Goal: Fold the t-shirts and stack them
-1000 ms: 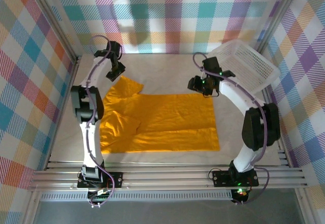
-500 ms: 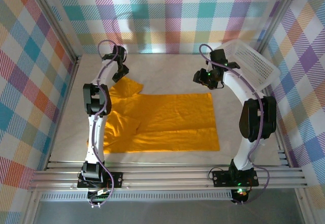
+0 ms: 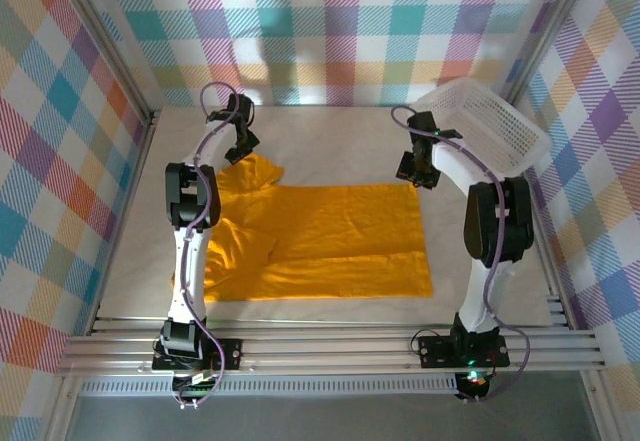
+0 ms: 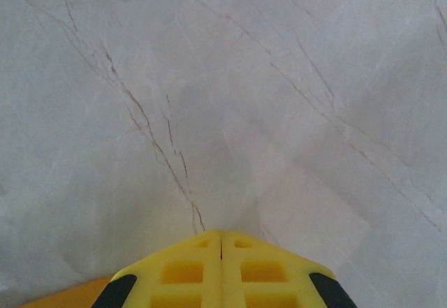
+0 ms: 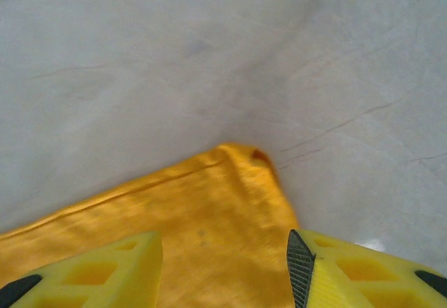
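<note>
Left gripper (image 3: 240, 149) is down at the far-left part of the table, at the upper sleeve of the t-shirt (image 3: 320, 241). In the wrist cam we see its yellow fingers (image 4: 183, 272) pressed flat together w/ the sleeve's edge btwn them, and a sliver of orange cloth at the bottom-left edge. Right gripper (image 3: 415, 173) is at the shirt's far-right corner; its wrist cam shows the jaws spread wide, one finger (image 5: 105, 259) on each side of that corner. We can't tell if the pads touch the cloth.

The shirt lies spread flat mid-table, sleeves to the left, hem to the right, w/ some wrinkles near the left side.

Surface: table (image 3: 330, 121) is covered w/ a pale grey-white sheet, finely creased in both wrist views. A white mesh basket (image 3: 490, 121) sits tilted in the far-right corner, near the right arm. Walls (image 3: 340, 31) all round are pastel plaid fabric, w/ alu frame posts at the corners. Alu rails (image 3: 330, 346) run along the near edge, where both arm bases are bolted.
</note>
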Tool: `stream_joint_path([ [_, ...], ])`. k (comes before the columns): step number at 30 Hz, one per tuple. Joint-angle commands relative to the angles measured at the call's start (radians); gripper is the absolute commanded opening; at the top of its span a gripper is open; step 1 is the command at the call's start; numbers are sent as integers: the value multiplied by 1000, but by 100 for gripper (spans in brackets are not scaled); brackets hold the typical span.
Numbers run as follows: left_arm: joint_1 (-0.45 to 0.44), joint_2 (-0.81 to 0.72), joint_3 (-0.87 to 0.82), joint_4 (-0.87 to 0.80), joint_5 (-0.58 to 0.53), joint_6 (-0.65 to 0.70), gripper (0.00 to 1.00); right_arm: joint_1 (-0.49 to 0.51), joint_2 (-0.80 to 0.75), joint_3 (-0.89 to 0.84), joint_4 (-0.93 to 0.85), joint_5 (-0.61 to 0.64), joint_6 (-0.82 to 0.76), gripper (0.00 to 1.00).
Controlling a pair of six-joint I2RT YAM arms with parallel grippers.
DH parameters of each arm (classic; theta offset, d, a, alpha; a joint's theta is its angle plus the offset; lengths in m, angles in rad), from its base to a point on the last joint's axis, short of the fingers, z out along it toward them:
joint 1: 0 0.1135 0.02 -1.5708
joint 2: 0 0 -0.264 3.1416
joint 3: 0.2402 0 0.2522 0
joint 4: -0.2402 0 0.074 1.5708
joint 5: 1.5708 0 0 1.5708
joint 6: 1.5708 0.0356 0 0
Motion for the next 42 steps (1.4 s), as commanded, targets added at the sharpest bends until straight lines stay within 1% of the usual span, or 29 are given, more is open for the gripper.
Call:
stream_joint_path([
  [1, -11, -62, -44, -26, 51, 6, 0, -17, 64, 30, -30, 80, 32, 50],
  [3, -11, -89, -53, -26, 64, 7, 0, -25, 92, 41, -21, 83, 17, 49],
  [7, -10, -127, -69, -38, 84, 18, 0, -35, 136, 57, 13, 64, -37, 39],
  [9, -11, -142, -83, -37, 96, 23, 0, -36, 140, 55, 50, 45, -65, 37],
  [14, -11, -177, -113, -42, 105, 29, 0, -38, 155, 69, 98, -15, -112, 37],
  [19, -11, -188, -149, -34, 111, 27, 0, -36, 172, 73, 106, -48, -140, 39],
  [23, -11, -196, -171, -24, 117, 19, 0, -42, 188, 72, 96, -48, -140, 36],
  [25, -11, -200, -172, -24, 119, 17, 0, -42, 195, 82, 94, -46, -142, 32],
  [26, -11, -203, -173, -24, 122, 16, 0, -43, 204, 99, 79, -42, -142, 29],
  [29, -11, -214, -173, -37, 126, 12, 0, -43, 231, 140, 32, -40, -149, 16],
  [33, -11, -256, -184, -81, 140, -16, 0, -42, 155, 84, 87, -27, -169, 1],
  [37, -12, -344, -242, -190, 165, -89, 0, -32, 57, 24, 167, -81, -230, 0],
  [38, -15, -385, -283, -212, 167, -108, 0, -23, 31, 10, 180, -93, -250, 0],
  [42, -26, -605, -530, -212, 152, -165, 0, 8, -59, -53, 196, -94, -287, 0],
])
